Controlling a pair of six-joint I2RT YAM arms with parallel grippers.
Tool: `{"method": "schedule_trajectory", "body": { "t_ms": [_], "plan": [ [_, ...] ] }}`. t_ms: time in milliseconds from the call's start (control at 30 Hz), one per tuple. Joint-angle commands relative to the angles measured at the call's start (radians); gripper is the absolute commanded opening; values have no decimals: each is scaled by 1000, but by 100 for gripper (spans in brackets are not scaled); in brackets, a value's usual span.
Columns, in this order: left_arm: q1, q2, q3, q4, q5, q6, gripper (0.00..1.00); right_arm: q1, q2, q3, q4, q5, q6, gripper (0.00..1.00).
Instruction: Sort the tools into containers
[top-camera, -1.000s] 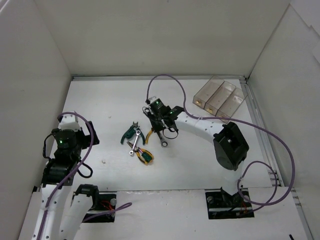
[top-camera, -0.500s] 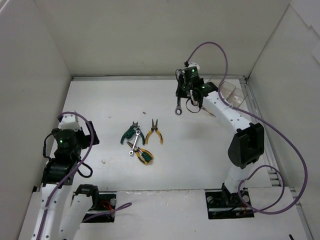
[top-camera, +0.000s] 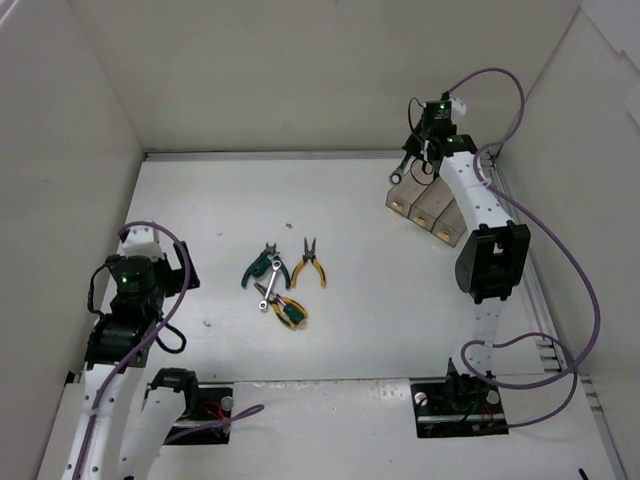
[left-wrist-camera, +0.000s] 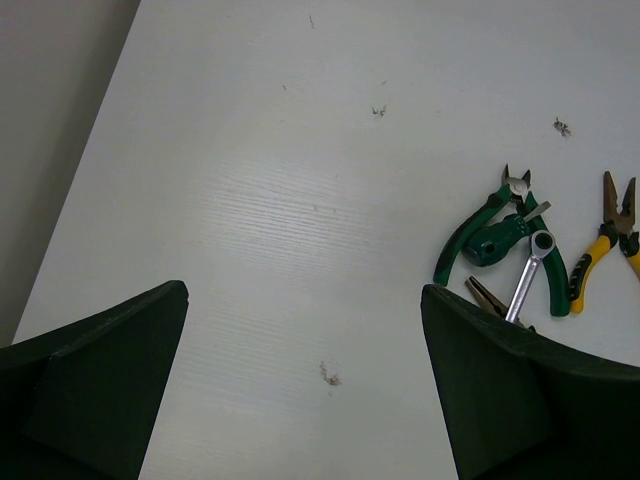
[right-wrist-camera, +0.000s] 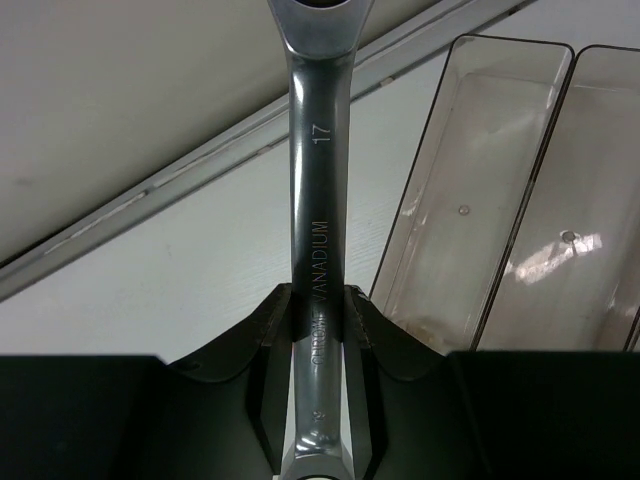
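My right gripper is shut on a silver wrench and holds it in the air above the left end of the clear brownish tray. In the right wrist view the wrench stands up between my jaws, with the tray's compartments just to its right. Green pliers, yellow-handled pliers, a second silver wrench and a yellow-and-green tool lie mid-table. My left gripper is open and empty, left of these tools.
White walls enclose the table on three sides, and the tray sits near the back right corner. The left wrist view shows the green pliers, wrench and yellow-handled pliers at its right edge.
My right arm lifted a wrench from the tool pile and carried it back and right until it is over the tray. The left arm has not moved.
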Motion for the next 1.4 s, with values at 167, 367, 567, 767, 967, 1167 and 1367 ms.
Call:
{"method": "schedule_trajectory", "body": {
  "t_ms": [167,367,567,767,967,1167,1367],
  "plan": [
    [-3,25,9,50,-1,16,100,-32,144,195,78,57,54,0],
    [-3,46,10,50,-1,16,100,-57,217,241,92,68,72,0],
    [-3,48,7,45,-10,18,100,-118,248,235,100,48,84,0],
    [-3,54,9,47,-11,18,100,-141,294,230,104,20,63,0],
    [-3,59,9,45,-11,18,100,-140,339,250,109,-4,23,0],
    [-3,65,10,45,-11,18,100,-147,362,243,120,-49,58,0],
    [-3,62,9,43,-11,18,100,-144,357,215,133,-54,77,17]
  ]
}}
